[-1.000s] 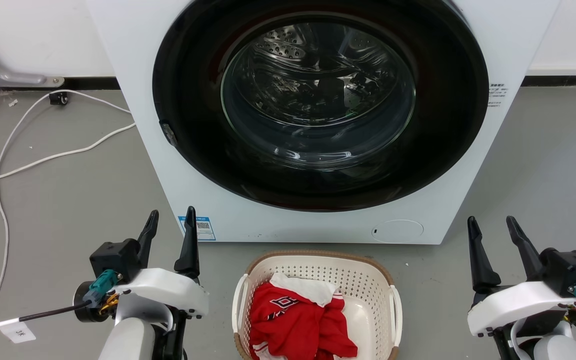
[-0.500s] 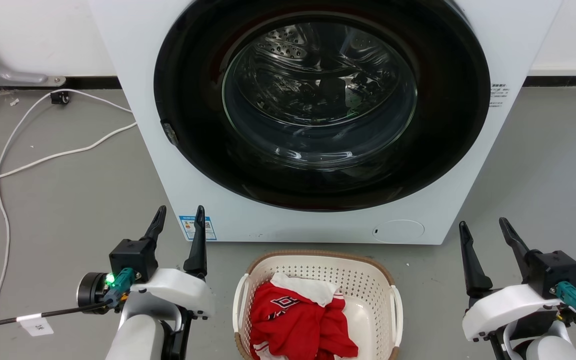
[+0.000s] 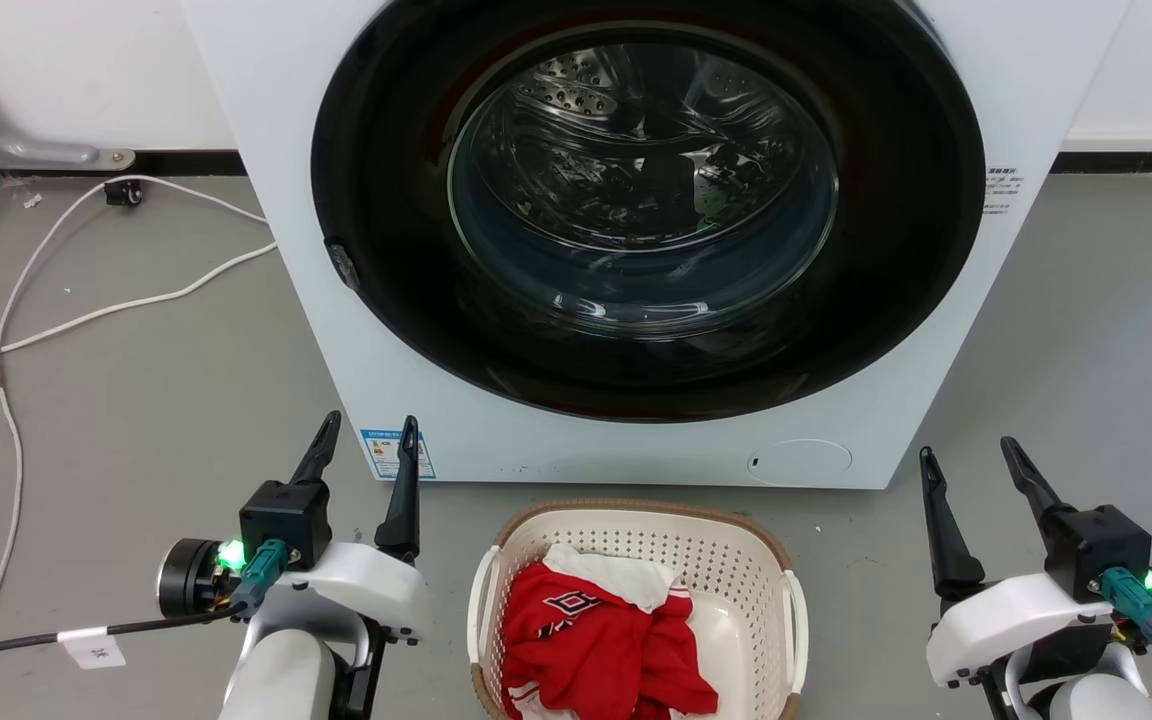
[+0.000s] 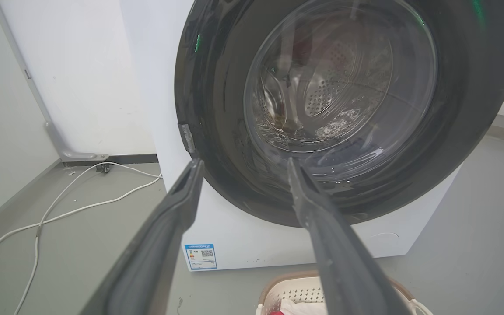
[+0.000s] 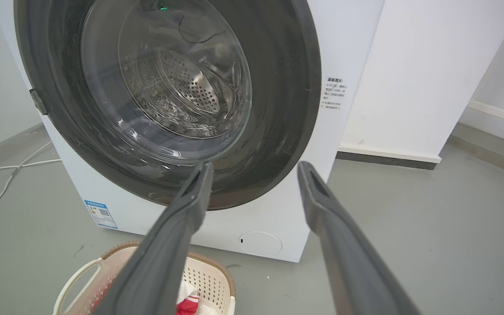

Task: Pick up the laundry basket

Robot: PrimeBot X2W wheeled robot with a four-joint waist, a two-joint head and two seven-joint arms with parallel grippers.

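grey floor (image 3: 156, 380), white wall (image 3: 76, 70), washing machine (image 3: 266, 120), white cable (image 3: 86, 320)

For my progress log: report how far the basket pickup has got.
Done: nothing visible yet; the basket sits on the floor before the washing machine, red clothes inside. In hand: the left gripper and right gripper hang open on either side of it, touching nothing. Left: reach the side handles, grip, and lift.
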